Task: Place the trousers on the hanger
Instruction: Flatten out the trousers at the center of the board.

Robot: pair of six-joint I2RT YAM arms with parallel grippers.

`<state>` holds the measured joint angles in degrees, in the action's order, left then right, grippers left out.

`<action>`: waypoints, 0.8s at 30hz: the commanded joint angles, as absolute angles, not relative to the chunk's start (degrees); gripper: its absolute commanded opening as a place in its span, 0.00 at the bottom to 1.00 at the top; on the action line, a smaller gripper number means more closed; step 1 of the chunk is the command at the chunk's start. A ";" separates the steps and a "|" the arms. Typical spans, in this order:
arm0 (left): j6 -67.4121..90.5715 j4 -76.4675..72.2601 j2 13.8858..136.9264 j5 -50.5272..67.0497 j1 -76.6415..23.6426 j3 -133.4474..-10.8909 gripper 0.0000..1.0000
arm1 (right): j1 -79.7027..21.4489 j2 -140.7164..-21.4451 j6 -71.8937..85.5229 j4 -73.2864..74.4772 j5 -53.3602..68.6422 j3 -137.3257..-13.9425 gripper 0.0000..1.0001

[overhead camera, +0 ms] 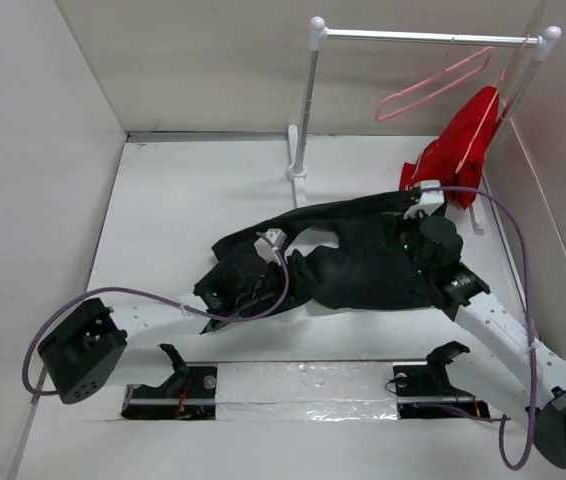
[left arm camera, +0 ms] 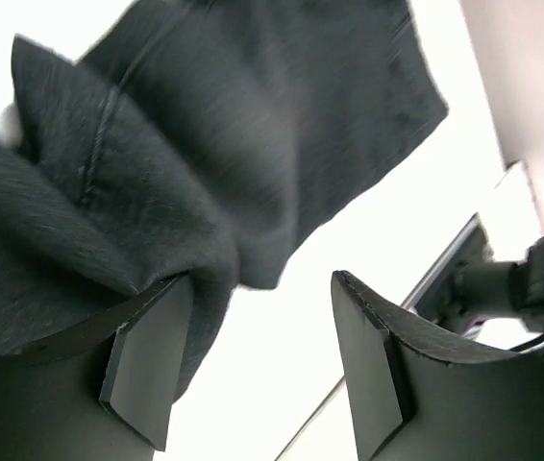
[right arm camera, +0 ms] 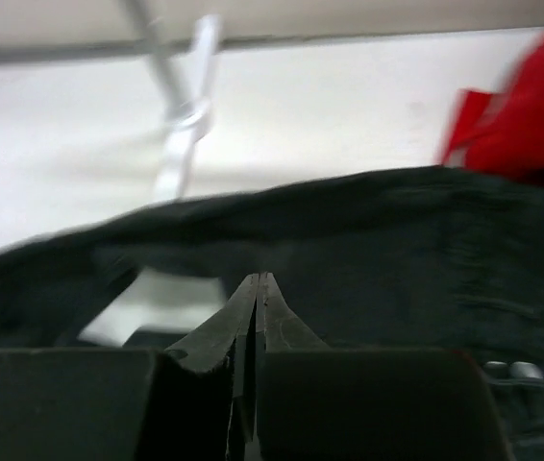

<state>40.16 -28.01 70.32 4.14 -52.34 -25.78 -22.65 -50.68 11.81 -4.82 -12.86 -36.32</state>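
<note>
Left gripper (left arm camera: 258,331): jaws apart; the trousers (left arm camera: 205,163) drape over one finger, unpinched. Right gripper (right arm camera: 256,293): jaws pressed together, no cloth seen between them. The trousers lie bunched mid-table under both wrists, their far end close to the red garment (overhead camera: 463,145). Hanger (overhead camera: 431,85) hangs bare and tilted on the far rail (overhead camera: 423,36), well apart from the cloth.

Judgement: a good regrasp wants the waistband's two corners, lifted evenly so the legs fall free.

Waistband hard to pick out in the heap. Top view hides both sets of fingertips. Wrist views blurred.
</note>
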 commanded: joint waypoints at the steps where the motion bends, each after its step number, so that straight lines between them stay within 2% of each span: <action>1: 37.27 -31.12 65.93 1.85 -52.47 -29.62 0.56 | -30.72 -50.53 8.35 -6.50 -8.01 -33.15 0.00; 3: 36.30 -27.79 59.72 -4.46 -51.94 -29.62 0.56 | -34.61 -52.90 8.00 -6.94 -6.24 -33.31 0.02; 4: 36.21 -26.21 57.50 -7.09 -51.94 -29.27 0.56 | -37.85 -54.04 7.04 -7.55 -5.02 -33.92 0.08; 5: 36.99 -22.62 55.13 -13.56 -51.94 -29.01 0.56 | -39.36 -56.92 6.51 -8.08 -4.57 -34.36 0.14; 6: 37.70 -20.67 50.93 -16.58 -51.33 -28.39 0.57 | -40.68 -58.61 5.63 -8.43 -4.31 -35.06 0.26; 8: 39.72 -14.19 47.30 -22.20 -48.19 -27.69 0.61 | -43.66 -61.51 4.75 -8.87 -3.17 -37.51 0.37; 9: 41.03 -12.76 44.41 -22.67 -46.51 -26.55 0.62 | -44.55 -64.31 4.22 -10.01 -2.64 -38.23 0.48; 12: 44.28 -8.71 39.48 -23.73 -39.48 -24.27 0.63 | -47.45 -70.02 3.25 -12.82 -0.97 -40.95 0.64; 14: 46.39 -9.40 38.50 -23.30 -35.09 -20.67 0.66 | -48.08 -73.02 2.99 -12.13 -1.23 -42.97 0.66; 15: 47.19 -10.19 38.93 -21.46 -29.24 -18.39 0.67 | -48.77 -74.52 3.16 -11.95 -1.06 -44.37 0.71; 17: 47.99 -15.86 40.33 -13.68 -23.23 -16.18 0.67 | -49.39 -78.74 3.34 -12.91 2.87 -45.43 0.75; 18: 48.16 -18.34 42.78 -11.01 -17.90 -15.13 0.68 | -50.09 -79.88 3.25 -13.53 3.94 -46.66 0.77; 21: 46.50 -26.53 51.63 -2.13 -11.44 -13.97 0.70 | -53.34 -83.14 2.03 -13.18 5.01 -48.51 0.85; 24: 42.55 -29.70 61.21 2.72 -9.40 -17.83 0.71 | -54.67 -86.21 1.05 -12.75 4.22 -50.36 0.85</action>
<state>45.50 -20.84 55.90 -6.37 -10.28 -14.55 -53.39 -84.88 2.94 -9.52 2.68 -47.13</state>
